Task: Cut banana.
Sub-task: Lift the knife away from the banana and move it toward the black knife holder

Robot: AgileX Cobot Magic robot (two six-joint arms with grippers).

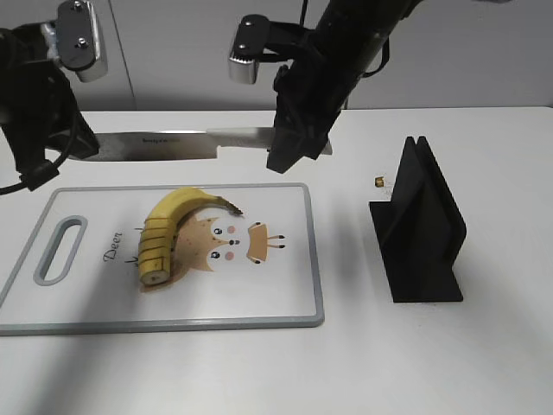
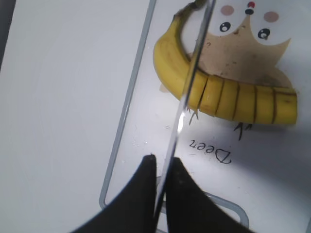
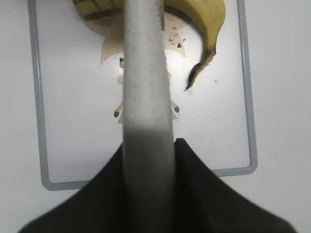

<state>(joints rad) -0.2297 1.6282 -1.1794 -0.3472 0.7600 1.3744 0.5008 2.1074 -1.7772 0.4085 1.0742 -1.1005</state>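
**Knife held at both ends above a half-sliced banana**

The cutting board (image 1: pixel 294 259) lies flat on the white table (image 1: pixel 484 363), its deer print (image 1: pixel 229 242) near the middle. To the right of the board, well apart from it, stands a black knife stand (image 1: pixel 423 229).

Above the board's far edge hangs the knife (image 1: pixel 186 145), roughly level. The right gripper (image 1: pixel 298 147) is clamped on its handle, as the right wrist view shows with the pale handle running out between the dark fingers (image 3: pixel 194 194). The left gripper (image 2: pixel 163 167) pinches the blade edge-on near its tip; its fingers (image 2: pixel 141 194) are closed against the steel.

The banana (image 1: pixel 168 233) rests on the left half of the board, partly over the print, stem (image 1: pixel 232 207) towards the middle and flat cut end (image 1: pixel 154 278) nearest the camera. Slice lines cross its thick part; the stem half looks uncut.

In my judgement it is light, soft under a slick peel, and curved enough to roll or slide under a blade, while the cut rounds would shift at a touch. Any steadying hold belongs on the firm uncut stem half, lightly, since squeezing would bruise it.
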